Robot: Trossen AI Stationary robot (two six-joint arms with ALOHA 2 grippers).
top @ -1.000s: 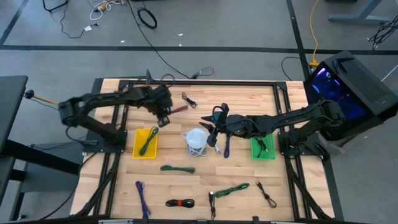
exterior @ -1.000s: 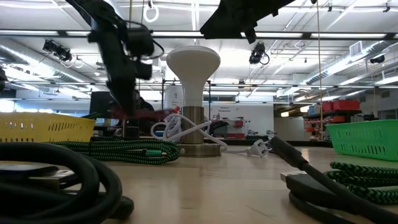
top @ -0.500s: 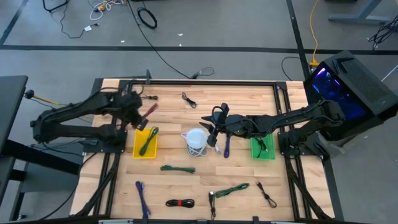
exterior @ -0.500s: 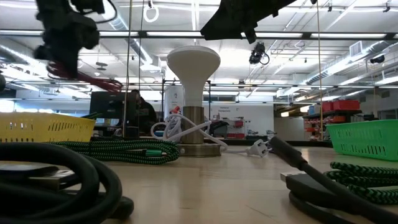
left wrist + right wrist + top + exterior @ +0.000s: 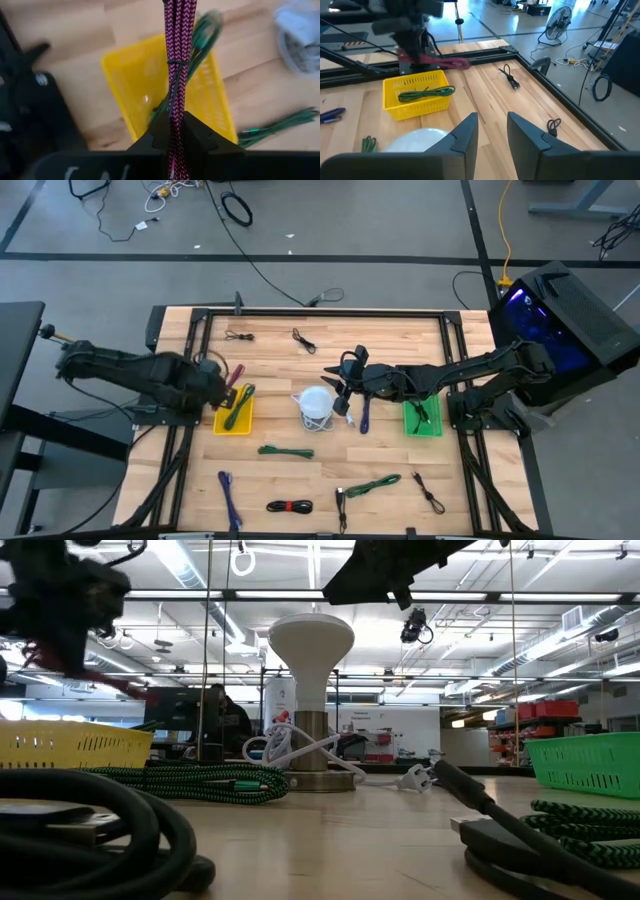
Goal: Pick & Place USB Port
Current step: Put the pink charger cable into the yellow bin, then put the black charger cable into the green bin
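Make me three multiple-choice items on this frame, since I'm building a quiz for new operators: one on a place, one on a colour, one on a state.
1. Where is the left gripper?
A. at the yellow basket
B. over the green basket
C. at the table's near edge

2. What colour is the cable it carries?
A. white
B. magenta
C. orange

3. How are the right gripper fingers?
A. closed on a cable
B. hidden
C. apart, holding nothing

Answers:
1 A: the high view shows it at that basket's edge.
2 B: the left wrist view shows a braided magenta bundle clamped between the fingers.
3 C: the right wrist view shows a bare gap between the fingers.
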